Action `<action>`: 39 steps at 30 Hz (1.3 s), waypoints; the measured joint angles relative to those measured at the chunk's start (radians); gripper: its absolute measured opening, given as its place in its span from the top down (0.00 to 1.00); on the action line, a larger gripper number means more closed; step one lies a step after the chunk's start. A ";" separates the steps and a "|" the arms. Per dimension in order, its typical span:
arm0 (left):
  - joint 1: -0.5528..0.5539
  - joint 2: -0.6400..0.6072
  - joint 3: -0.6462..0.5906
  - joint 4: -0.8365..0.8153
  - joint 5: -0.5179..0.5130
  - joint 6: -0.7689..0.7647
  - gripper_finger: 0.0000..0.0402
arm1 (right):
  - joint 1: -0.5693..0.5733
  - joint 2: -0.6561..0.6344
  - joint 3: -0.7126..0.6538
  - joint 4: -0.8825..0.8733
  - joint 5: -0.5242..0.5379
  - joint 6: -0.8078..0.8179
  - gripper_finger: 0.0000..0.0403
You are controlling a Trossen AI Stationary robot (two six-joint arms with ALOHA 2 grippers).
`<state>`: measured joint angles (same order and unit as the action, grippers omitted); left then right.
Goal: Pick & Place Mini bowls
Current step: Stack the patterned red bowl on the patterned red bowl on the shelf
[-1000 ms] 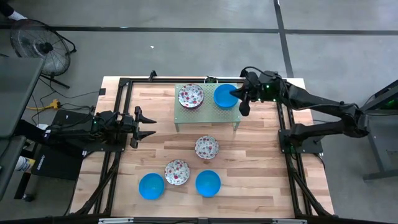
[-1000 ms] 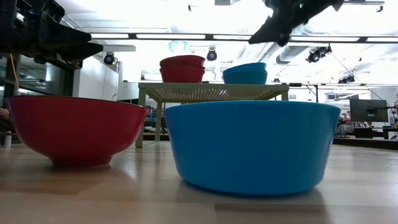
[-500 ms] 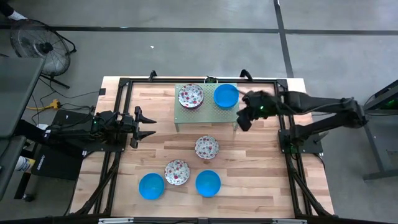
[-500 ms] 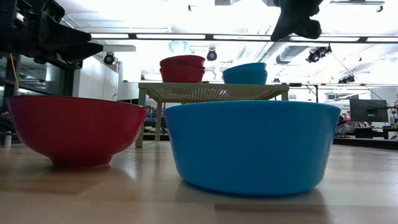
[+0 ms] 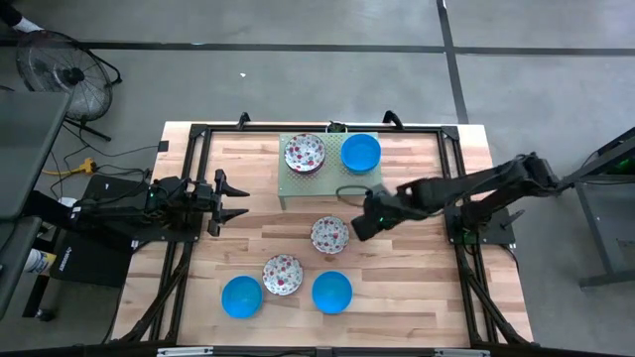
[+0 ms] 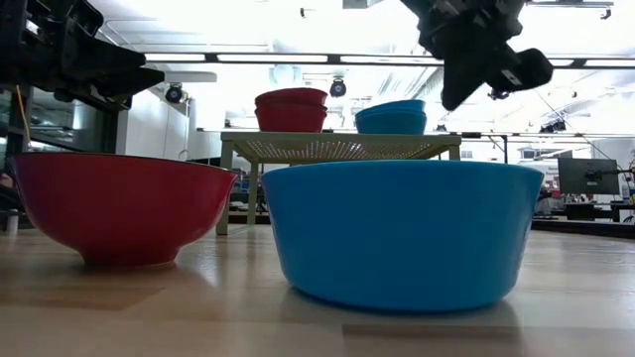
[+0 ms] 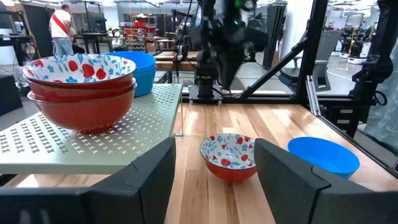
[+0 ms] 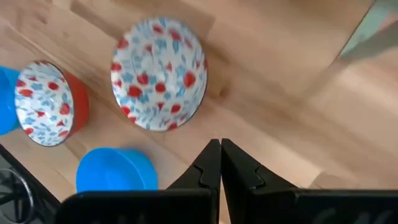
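R gripper (image 5: 359, 226) fingers pinched together, empty, above table just right of lone floral bowl (image 5: 329, 235) at centre | stand (image 5: 331, 178): floral stack (image 5: 305, 153) + blue stack (image 5: 360, 152) | front: 2 blue bowls (image 5: 241, 297) (image 5: 331, 292), floral betw (image 5: 282, 274) | L gripper (image 5: 236, 199) wide, idle at left edge

Left arm: positioned at the left edge of the table, extended level toward the centre. Left gripper (image 5: 233, 197): fingers (image 7: 291, 177) spread wide apart, nothing held between them, raised above the table surface.

Right arm: stretched from the right side of the table inward, forearm angled toward the middle. Right gripper (image 5: 359, 228): fingers (image 8: 208, 169) pressed together, tips pointed downward, nothing gripped, suspended above the table surface.
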<state>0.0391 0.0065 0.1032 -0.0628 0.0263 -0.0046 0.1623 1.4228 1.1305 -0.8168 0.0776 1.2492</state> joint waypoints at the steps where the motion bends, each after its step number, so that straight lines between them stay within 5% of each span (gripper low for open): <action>1: 0.000 0.000 0.000 0.000 0.000 0.000 0.47 | 0.012 0.019 0.000 0.010 -0.004 0.024 1.00; 13: 0.000 0.000 0.000 0.000 0.000 0.000 0.47 | 0.063 0.205 0.000 0.154 -0.072 0.183 0.97; 28: 0.000 0.000 0.000 0.000 0.000 0.000 0.47 | 0.045 0.293 0.000 0.274 -0.007 0.213 0.65; 39: 0.000 0.000 0.000 0.000 0.000 0.000 0.47 | 0.006 0.344 0.000 0.273 -0.015 0.205 0.64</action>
<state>0.0389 0.0067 0.1032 -0.0628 0.0262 -0.0048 0.1679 1.7666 1.1305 -0.5435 0.0623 1.4538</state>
